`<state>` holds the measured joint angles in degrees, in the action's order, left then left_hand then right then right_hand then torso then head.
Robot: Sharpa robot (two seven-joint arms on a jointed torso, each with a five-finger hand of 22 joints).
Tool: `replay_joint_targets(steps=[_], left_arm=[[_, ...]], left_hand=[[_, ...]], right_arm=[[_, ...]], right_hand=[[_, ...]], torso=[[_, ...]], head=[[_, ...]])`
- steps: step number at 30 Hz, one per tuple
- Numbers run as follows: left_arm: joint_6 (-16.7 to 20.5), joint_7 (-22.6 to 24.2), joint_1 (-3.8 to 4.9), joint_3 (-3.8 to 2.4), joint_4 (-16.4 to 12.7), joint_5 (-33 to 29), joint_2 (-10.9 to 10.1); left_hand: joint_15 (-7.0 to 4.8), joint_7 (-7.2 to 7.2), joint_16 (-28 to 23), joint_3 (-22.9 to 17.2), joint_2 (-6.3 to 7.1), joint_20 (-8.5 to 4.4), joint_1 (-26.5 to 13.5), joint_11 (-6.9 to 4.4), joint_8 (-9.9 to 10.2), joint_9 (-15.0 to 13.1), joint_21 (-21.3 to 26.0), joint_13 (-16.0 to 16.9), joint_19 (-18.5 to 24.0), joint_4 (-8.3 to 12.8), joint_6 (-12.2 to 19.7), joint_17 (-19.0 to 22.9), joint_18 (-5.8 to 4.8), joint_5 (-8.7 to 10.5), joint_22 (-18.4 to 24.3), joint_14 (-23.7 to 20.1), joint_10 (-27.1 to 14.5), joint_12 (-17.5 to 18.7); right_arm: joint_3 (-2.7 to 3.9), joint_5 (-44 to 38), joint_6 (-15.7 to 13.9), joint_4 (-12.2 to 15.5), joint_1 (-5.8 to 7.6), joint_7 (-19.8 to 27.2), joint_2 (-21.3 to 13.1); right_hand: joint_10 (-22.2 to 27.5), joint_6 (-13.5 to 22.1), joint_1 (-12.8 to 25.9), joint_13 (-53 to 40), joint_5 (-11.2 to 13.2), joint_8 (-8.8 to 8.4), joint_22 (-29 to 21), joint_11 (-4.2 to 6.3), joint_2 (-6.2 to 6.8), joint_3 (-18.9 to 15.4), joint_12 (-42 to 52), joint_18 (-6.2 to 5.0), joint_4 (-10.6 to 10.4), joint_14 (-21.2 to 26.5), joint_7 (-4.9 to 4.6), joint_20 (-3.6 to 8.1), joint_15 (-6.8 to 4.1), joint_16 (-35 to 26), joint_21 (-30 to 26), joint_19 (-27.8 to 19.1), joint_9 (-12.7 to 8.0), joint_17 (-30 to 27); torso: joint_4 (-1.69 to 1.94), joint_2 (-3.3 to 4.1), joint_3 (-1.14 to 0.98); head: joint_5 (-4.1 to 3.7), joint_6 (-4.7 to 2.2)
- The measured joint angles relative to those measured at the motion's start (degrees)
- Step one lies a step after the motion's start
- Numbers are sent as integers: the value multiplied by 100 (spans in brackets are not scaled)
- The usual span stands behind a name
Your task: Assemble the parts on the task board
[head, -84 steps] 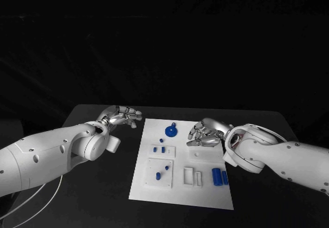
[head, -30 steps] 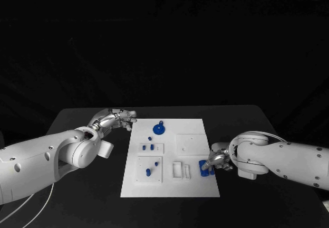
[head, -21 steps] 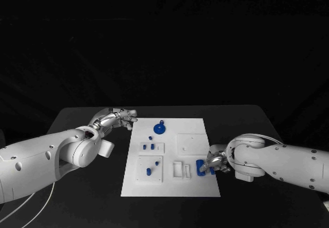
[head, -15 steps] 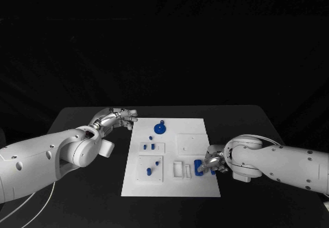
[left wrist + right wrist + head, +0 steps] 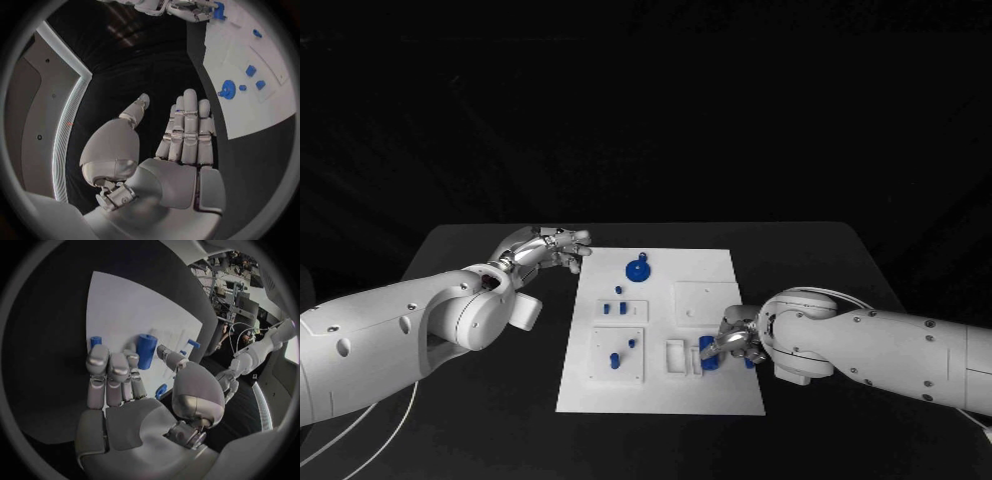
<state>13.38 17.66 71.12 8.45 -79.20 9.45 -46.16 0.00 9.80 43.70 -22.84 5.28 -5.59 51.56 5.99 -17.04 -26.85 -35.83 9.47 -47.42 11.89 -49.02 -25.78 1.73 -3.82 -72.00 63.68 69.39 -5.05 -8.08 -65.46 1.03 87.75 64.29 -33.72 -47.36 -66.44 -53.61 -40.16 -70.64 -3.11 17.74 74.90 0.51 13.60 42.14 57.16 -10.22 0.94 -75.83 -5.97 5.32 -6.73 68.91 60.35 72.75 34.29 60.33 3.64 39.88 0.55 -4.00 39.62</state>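
Right hand [image 5: 737, 343] pinches blue plastic cylinder [image 5: 146, 350] over near-right part of white task board [image 5: 711, 400], likely for carrying to its socket | left hand [image 5: 548, 246] wide, empty, parked beside board's far-left corner, out of the way

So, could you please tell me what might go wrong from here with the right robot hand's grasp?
The right robot hand holds the blue plastic cylinder only at its fingertips, so it may slip. A second small blue piece lies against its fingers on the white task board and could get knocked.
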Motion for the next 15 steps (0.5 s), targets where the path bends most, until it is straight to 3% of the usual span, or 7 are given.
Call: replay_joint_targets(steps=[11,12,13,15], left_arm=[[-19,0,0,0,3,-2,2],[-20,0,0,0,3,-3,2],[-22,-1,0,0,3,-3,2],[-25,-2,0,0,3,-3,3]], left_hand=[[0,-15,0,0,0,1,0,-1,0,2,0,0,0,0,15,-4,0,0,-5,0,-1,0],[0,-15,0,0,0,0,0,-1,0,2,0,0,0,0,15,-4,0,0,-5,0,-1,0],[0,-15,0,1,0,1,0,-1,0,2,1,0,1,0,15,-4,1,0,-5,0,-1,0],[0,-15,0,16,0,1,0,-1,0,2,23,0,1,16,15,-8,0,0,-5,0,-1,0]], right_arm=[[15,-25,-91,-126,-19,26,178],[18,-26,-96,-142,-24,29,188],[18,-27,-106,-158,-30,34,199],[22,-28,-125,-187,-47,46,229]], right_hand=[[20,10,62,-14,0,13,5,-21,-18,-15,-14,1,-15,-3,-10,9,2,0,0,-13,6,-1],[20,10,60,-19,0,13,5,-21,-20,-15,-15,1,-15,-3,-10,11,2,0,0,-30,102,-1],[20,10,31,-20,0,11,4,-21,-49,-23,-15,1,-8,-3,-10,11,2,0,22,-33,373,-1],[20,10,14,-20,0,5,4,-21,-66,-41,-15,1,10,-3,-10,11,2,0,22,-34,718,-1]], torso=[[-7,0,-1],[-7,0,-2],[-7,0,-3],[-7,2,-3]], head=[[35,9],[38,10],[40,12],[42,15]])
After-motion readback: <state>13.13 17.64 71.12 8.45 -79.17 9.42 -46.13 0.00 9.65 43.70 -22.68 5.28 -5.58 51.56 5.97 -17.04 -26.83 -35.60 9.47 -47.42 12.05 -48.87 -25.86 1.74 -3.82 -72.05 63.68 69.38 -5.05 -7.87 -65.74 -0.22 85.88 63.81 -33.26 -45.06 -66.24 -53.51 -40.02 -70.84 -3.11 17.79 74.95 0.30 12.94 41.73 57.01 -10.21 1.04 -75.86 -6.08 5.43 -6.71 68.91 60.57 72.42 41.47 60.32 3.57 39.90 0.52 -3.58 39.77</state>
